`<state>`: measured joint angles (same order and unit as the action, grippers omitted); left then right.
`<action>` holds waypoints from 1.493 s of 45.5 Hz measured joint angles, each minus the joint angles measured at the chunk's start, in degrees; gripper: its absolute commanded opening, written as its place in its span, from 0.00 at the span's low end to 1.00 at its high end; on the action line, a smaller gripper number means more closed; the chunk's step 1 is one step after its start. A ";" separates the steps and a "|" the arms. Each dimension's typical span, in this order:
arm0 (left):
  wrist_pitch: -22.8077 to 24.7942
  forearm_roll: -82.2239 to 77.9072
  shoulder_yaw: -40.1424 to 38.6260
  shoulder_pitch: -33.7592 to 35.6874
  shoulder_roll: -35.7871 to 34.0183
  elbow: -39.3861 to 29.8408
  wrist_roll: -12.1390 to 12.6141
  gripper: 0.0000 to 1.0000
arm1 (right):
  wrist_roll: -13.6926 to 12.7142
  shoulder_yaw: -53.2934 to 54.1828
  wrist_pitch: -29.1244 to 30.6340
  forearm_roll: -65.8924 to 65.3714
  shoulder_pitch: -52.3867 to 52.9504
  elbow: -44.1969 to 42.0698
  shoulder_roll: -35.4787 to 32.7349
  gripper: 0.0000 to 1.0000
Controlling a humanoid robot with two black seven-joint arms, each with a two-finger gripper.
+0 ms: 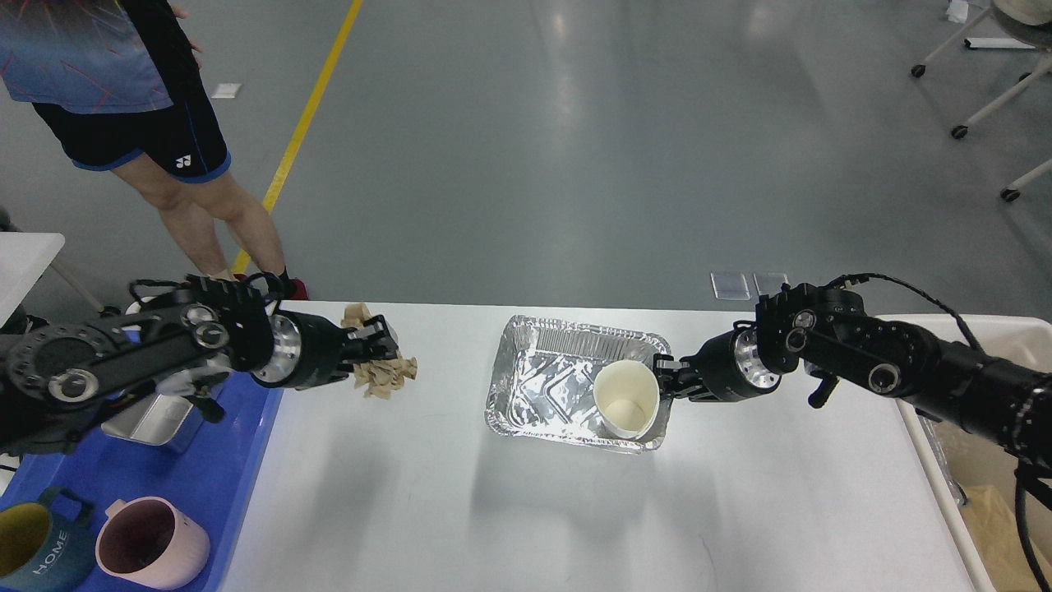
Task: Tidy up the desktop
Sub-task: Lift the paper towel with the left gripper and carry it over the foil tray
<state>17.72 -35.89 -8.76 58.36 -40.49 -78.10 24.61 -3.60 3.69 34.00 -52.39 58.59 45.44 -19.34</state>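
The white desktop [493, 510] fills the lower view. My left gripper [371, 355] is shut on a crumpled brown paper wad [385, 374] and holds it up in the air over the table's left part, near the blue tub. My right gripper [667, 376] comes in from the right and is closed on the right rim of a foil tray. A white paper cup lies tilted in the right end of the tray [542, 382], which is held up in the air over the table's middle.
A blue plastic tub [234, 460] at the left holds a steel tray [152, 423], a pink mug [152, 547] and a teal mug [33, 559]. A beige bin [986, 493] stands at the table's right edge. A person [123, 90] stands behind the far left corner.
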 measured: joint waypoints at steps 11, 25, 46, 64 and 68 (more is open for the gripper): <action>8.87 1.43 -3.18 5.72 -21.13 -14.71 -0.31 0.02 | 0.00 0.00 -0.06 0.00 0.00 0.00 0.23 0.00; 21.00 6.72 -15.44 6.34 -34.15 -17.05 -0.41 0.02 | -0.05 -0.08 -0.08 0.00 0.03 0.05 0.07 0.00; 16.20 6.56 -17.78 4.85 -20.00 -14.96 -0.10 0.05 | 0.00 0.02 -0.08 0.01 0.19 0.09 0.18 0.00; 10.36 -3.31 -14.71 -3.90 12.76 0.54 -0.19 0.11 | 0.01 0.28 -0.37 0.01 0.04 0.17 0.13 0.00; 10.29 -4.63 -14.10 -4.86 17.63 5.03 -0.32 0.11 | 0.00 0.28 -0.66 0.01 0.03 0.17 0.26 0.00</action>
<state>28.01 -40.52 -22.86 53.50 -22.86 -73.07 24.29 -3.60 3.97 33.34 -52.38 58.62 45.61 -19.07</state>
